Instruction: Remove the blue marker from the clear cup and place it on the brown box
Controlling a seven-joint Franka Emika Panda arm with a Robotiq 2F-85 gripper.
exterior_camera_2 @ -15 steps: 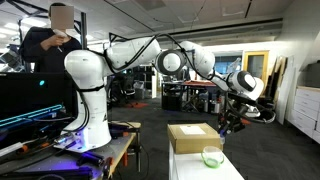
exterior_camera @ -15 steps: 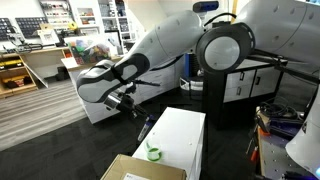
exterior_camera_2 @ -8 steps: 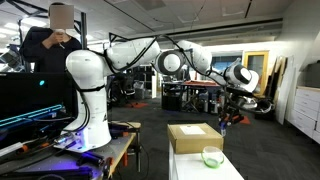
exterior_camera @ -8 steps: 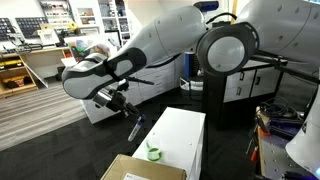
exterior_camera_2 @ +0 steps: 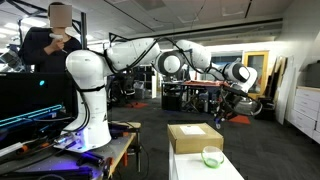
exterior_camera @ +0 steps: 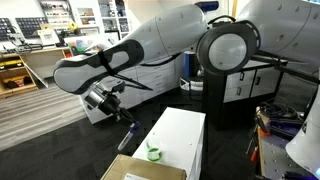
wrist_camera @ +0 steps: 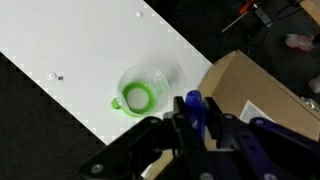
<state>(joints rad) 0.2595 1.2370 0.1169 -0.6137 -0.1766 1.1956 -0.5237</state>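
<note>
The blue marker (wrist_camera: 193, 103) is held clamped between the jaws of the gripper (wrist_camera: 196, 128), off to the side of the clear cup (wrist_camera: 143, 92), presumably for transfer to the adjacent brown box (wrist_camera: 250, 85).

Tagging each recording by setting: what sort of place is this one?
Probably a robotics lab or workshop: cluttered storage shelves in the background, a lit computer monitor on a bench, and white cabinets behind the arm.
</note>
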